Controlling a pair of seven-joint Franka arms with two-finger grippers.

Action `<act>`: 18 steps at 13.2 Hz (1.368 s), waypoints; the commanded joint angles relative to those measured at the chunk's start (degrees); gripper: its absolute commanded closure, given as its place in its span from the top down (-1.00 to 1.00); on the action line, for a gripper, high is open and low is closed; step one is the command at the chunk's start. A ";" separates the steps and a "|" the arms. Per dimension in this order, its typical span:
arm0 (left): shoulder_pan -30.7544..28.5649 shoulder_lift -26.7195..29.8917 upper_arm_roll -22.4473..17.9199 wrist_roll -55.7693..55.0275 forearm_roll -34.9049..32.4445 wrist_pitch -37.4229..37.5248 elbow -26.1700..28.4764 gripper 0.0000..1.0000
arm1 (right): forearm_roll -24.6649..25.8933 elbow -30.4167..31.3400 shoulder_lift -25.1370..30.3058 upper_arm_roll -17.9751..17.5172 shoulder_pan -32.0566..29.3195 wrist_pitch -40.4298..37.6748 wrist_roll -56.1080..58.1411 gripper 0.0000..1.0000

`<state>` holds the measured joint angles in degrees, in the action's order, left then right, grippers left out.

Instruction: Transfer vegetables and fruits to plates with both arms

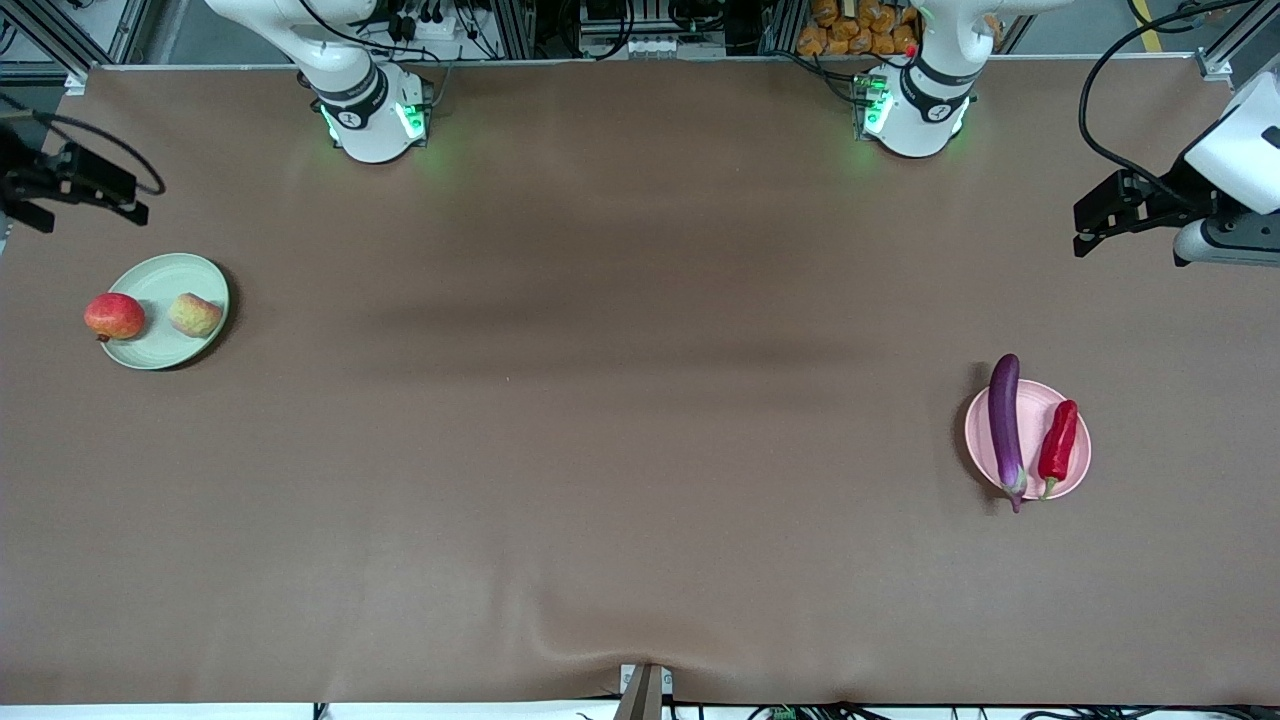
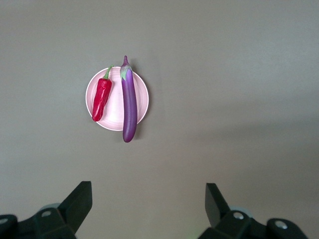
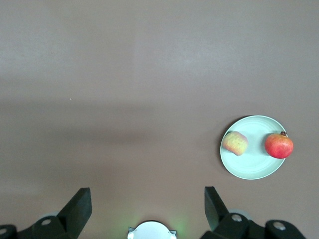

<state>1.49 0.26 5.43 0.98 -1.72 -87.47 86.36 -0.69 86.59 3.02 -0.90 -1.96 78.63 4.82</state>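
The pale green plate [image 1: 160, 285] lies toward the right arm's end of the table. The red-orange pomegranate [image 1: 114, 316] sits on its rim and the yellow-pink peach [image 1: 195, 314] on it. They also show in the right wrist view: plate [image 3: 254, 163], peach [image 3: 235, 143], pomegranate [image 3: 278, 145]. The pale pink plate [image 1: 1035, 405] lies toward the left arm's end, with the purple eggplant [image 1: 1005, 425] and red chili [image 1: 1058, 440] side by side on it. The left wrist view shows the plate [image 2: 116, 105], chili [image 2: 101, 97] and eggplant [image 2: 129, 102]. My right gripper [image 1: 135, 200] [image 3: 148, 204] and left gripper [image 1: 1082, 228] [image 2: 148, 201] are open, empty, raised over the table ends.
The brown table cover has a wrinkle at its edge nearest the front camera [image 1: 600, 650]. The arm bases [image 1: 370, 120] [image 1: 915, 115] stand along the edge farthest from it. The right arm's base shows in the right wrist view [image 3: 152, 231].
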 commanded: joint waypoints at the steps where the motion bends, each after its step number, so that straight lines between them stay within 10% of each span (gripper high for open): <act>1: -0.35 0.62 0.28 -0.27 -1.00 0.63 0.30 1.00 | 0.96 7.97 5.50 -0.25 -1.30 4.51 0.54 1.00; 18: -0.35 0.53 0.28 -0.27 -1.00 0.63 0.21 1.00 | 0.43 1.39 1.64 0.10 1.43 4.25 0.54 1.00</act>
<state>1.43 0.26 5.38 0.98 -1.72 -87.44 86.38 -0.69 89.55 5.71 -0.92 -1.31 82.76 5.19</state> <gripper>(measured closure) 0.000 0.000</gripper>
